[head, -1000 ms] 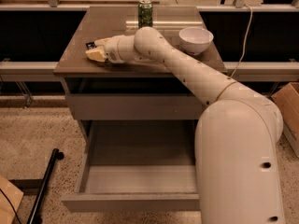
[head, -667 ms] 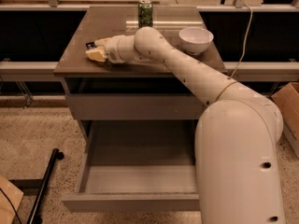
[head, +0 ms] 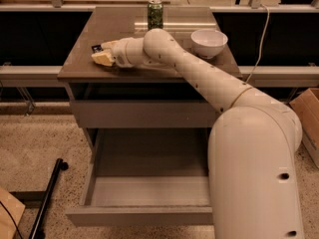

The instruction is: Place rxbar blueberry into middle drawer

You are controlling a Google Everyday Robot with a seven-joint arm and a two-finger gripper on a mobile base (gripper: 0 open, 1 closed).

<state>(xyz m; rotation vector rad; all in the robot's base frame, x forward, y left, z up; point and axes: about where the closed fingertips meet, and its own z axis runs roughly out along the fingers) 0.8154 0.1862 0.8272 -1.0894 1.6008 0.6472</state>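
Observation:
The rxbar blueberry (head: pixel 96 48) is a small dark packet lying on the left part of the cabinet top; only its end shows, beside my gripper's far finger. My gripper (head: pixel 101 52) is low over the cabinet top, right at the bar, with its two cream fingers (head: pixel 101 59) apart and the bar at the gap between them. The middle drawer (head: pixel 149 190) stands pulled out below, its light grey floor bare. My arm reaches from the lower right across the top.
A green can (head: pixel 155 15) stands at the back of the cabinet top (head: pixel 79 68). A white bowl (head: pixel 209 42) sits at the right. A closed drawer front (head: pixel 144 114) is above the open one. A black stand leg (head: pixel 47 198) lies on the floor at left.

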